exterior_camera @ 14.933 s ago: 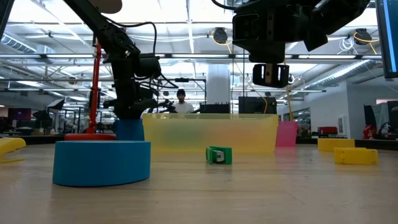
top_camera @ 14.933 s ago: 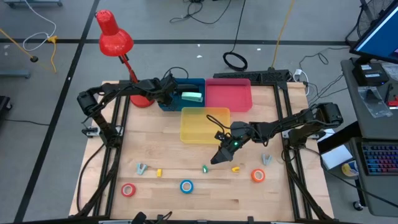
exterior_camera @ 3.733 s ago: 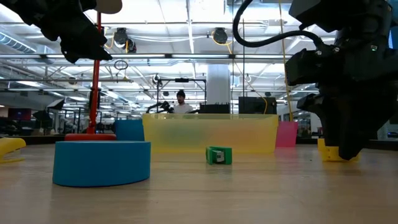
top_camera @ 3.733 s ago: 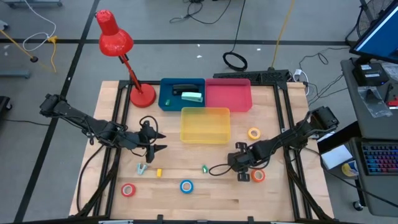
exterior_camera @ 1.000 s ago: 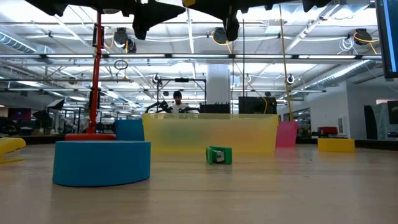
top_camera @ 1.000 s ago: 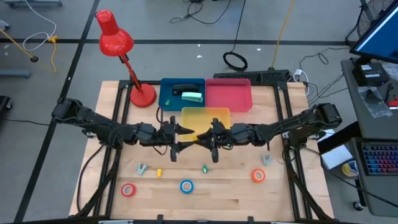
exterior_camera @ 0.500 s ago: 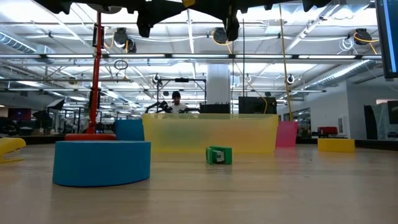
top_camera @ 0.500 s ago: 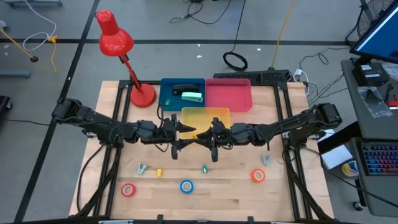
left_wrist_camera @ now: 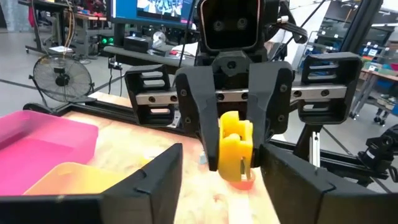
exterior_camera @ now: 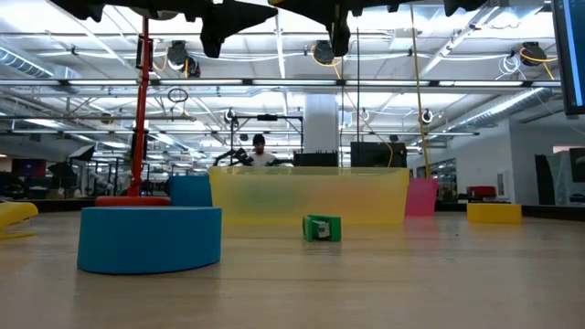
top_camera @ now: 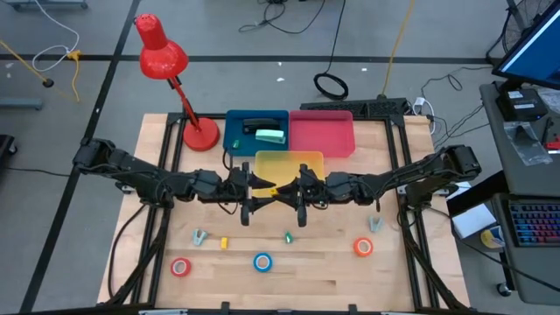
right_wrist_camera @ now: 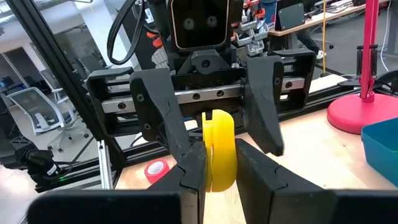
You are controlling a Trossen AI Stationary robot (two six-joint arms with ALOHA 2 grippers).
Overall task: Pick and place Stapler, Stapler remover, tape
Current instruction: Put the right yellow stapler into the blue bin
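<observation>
- Pinching a yellow pencil sharpener (right_wrist_camera: 218, 149), the right gripper (top_camera: 297, 190) is keeping its jaws narrow.
- Left gripper (top_camera: 250, 191) is facing it, jaws spread wide either side of the sharpener, not touching.

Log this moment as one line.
phase: apparent handover mid-air | right gripper: shut on yellow pencil sharpener | left gripper: open, fingers either side of sharpener | place: by yellow bin
</observation>
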